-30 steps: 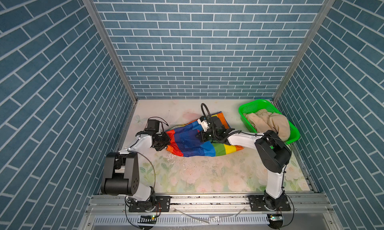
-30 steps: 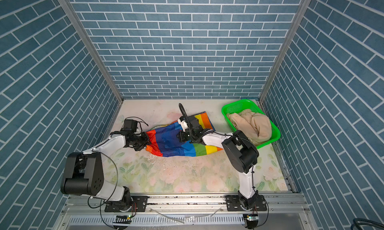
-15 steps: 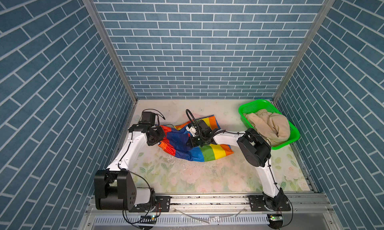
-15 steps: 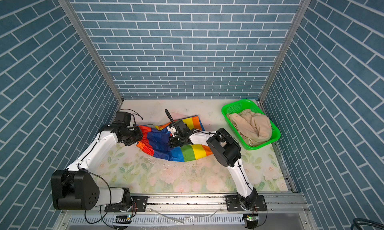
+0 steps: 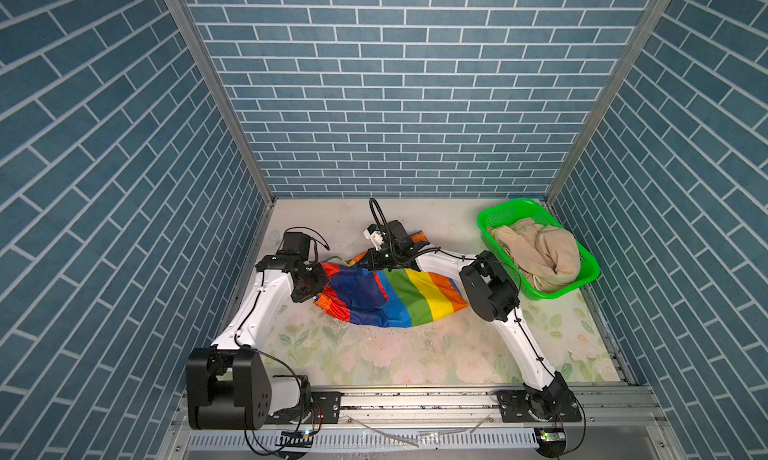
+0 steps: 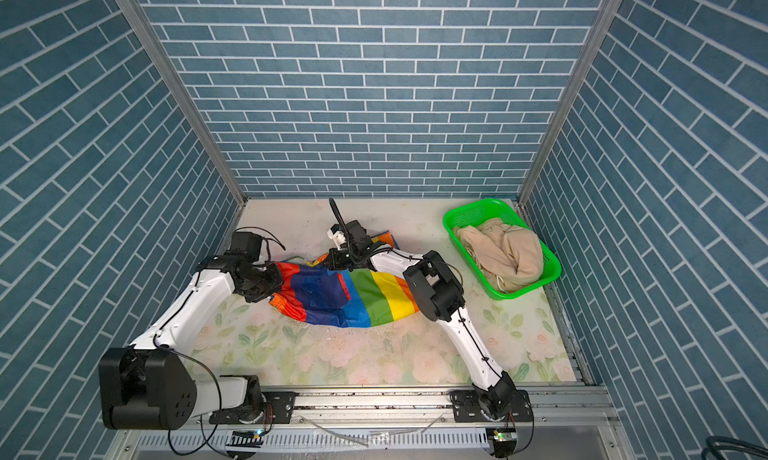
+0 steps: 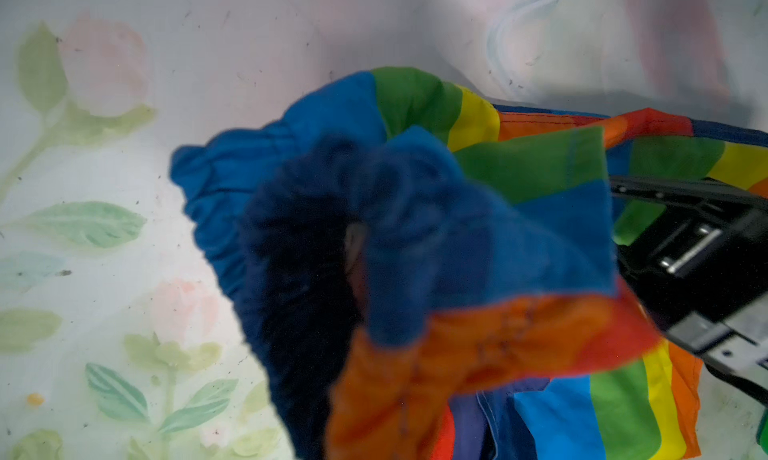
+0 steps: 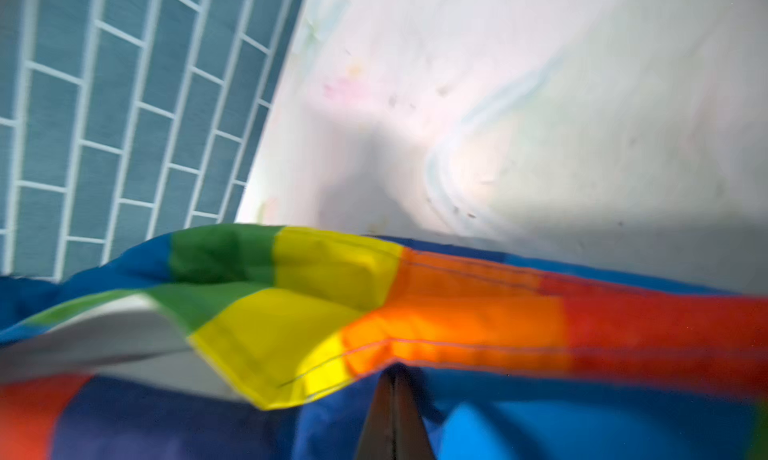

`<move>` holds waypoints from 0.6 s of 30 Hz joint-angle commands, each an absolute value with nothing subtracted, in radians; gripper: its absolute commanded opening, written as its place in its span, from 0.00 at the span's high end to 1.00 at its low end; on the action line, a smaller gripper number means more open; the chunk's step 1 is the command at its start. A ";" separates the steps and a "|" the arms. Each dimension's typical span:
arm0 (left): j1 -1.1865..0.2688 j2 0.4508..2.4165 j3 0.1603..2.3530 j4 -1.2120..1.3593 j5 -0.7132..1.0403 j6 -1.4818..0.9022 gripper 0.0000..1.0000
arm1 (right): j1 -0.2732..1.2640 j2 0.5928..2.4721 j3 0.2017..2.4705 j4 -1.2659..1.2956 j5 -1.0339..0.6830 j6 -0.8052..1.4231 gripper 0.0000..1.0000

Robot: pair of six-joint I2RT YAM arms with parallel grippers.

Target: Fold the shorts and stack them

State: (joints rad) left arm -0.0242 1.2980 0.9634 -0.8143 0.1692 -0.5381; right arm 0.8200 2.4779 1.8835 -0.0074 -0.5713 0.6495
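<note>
left gripper (image 5: 317, 288) pinching rainbow shorts (image 5: 415, 300); right gripper (image 5: 374, 266) too

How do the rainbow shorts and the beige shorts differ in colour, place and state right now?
Colour: the rainbow shorts are striped; the beige shorts are plain. Place: the rainbow shorts lie on the table; the beige shorts sit in the green basket. State: the left hand and right hand grip the rainbow shorts; nothing touches the beige shorts. Neither pair is folded yet.
</note>
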 commanded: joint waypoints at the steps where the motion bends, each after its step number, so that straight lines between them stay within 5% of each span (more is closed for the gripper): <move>1: -0.012 1.282 0.932 -0.821 0.175 -0.530 0.90 | 0.825 2.557 1.968 -0.051 -0.575 0.718 1.00; 12: -0.009 1.234 0.824 -0.828 0.184 -0.520 0.90 | 0.815 2.664 2.104 -0.115 -0.355 0.779 1.00; 18: -0.009 1.234 0.852 -0.870 0.130 -0.493 0.90 | 0.815 2.664 2.149 -0.152 -0.412 0.749 1.00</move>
State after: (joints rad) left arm -0.0124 1.2362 0.8188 -0.7944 0.1692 -0.5259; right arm 0.8227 2.6389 2.1376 -0.0727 -0.4545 0.7483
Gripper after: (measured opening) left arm 0.108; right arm 0.046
